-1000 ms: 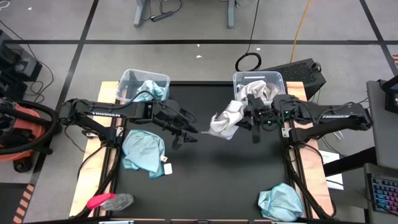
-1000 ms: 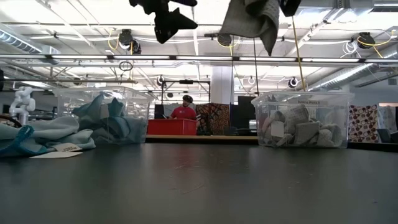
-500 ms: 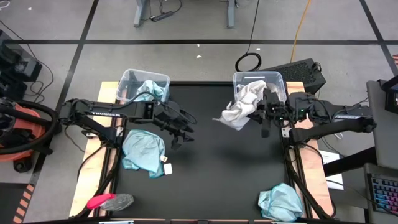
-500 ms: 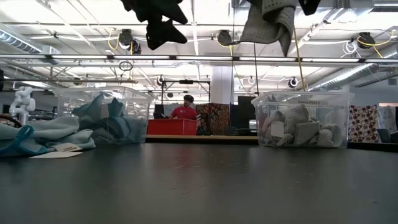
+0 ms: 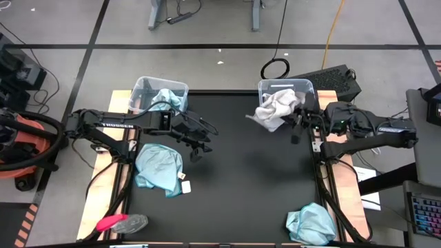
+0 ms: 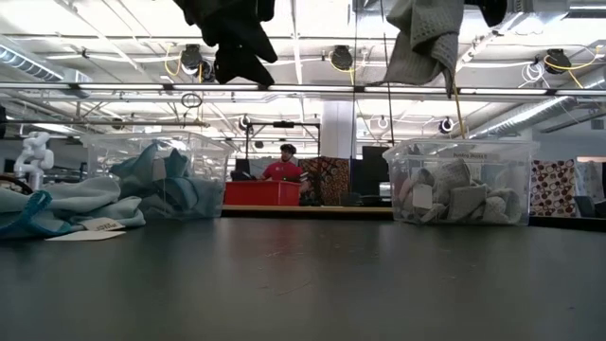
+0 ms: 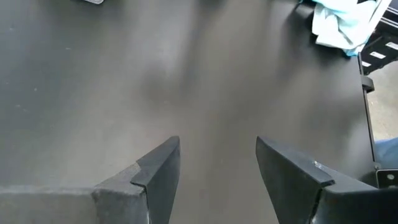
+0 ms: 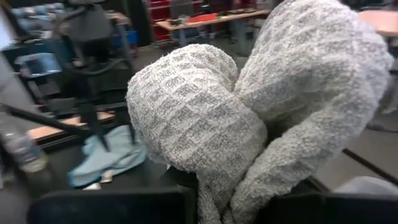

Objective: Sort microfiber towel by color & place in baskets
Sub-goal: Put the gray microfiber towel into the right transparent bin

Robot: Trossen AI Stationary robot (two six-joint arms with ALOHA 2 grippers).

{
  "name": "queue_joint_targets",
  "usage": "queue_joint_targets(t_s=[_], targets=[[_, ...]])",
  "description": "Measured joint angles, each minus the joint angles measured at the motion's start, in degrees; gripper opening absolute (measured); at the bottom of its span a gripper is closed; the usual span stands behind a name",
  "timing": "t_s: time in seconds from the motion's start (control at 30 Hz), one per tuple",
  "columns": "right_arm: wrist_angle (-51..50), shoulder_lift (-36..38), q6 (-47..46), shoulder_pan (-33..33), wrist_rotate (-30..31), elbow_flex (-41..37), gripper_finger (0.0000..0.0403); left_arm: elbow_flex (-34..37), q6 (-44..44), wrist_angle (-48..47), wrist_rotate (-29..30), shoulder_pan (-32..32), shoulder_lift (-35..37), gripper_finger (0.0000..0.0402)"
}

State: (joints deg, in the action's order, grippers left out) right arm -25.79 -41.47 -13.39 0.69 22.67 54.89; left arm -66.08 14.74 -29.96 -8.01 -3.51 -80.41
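We see the right end effector [image 5: 295,128] clenched on a pale grey towel [image 5: 275,108], now carried from mid-table to the near edge of the right basket [image 5: 264,88], the cloth hanging half over its rim. A second ago that towel dangled over the open table [image 5: 241,179]; the swing toward the basket, which already holds grey cloths, suggests a drop is close. In the right wrist view the grey weave [image 8: 249,124] fills the middle and right of the frame. The left end effector [image 5: 198,143] hovers released above the table, having drawn back slightly toward its own side, fingers [image 7: 155,174] spread and holding nothing. A teal towel [image 5: 158,169] lies just beside it, another teal towel [image 5: 311,222] waits at the near right corner, and the left basket [image 5: 141,86] holds teal cloth. Sorting looks well advanced, with two teal pieces left.
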Motion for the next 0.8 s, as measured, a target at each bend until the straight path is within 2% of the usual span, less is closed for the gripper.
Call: queue_joint_targets(t_s=[0.53, 0.8], targets=[[-3.0, 2.4, 6.1, -0.5, 22.5, 0.0, 0.0049, 0.0, 1.4, 0.1, 1.0, 0.0, 0.0, 0.0216], [-3.7, 2.4, 8.7, -5.7, 24.1, 0.0, 0.0049, 0.0, 1.5, 0.7, 1.3, 0.0, 0.0, 0.0216]])
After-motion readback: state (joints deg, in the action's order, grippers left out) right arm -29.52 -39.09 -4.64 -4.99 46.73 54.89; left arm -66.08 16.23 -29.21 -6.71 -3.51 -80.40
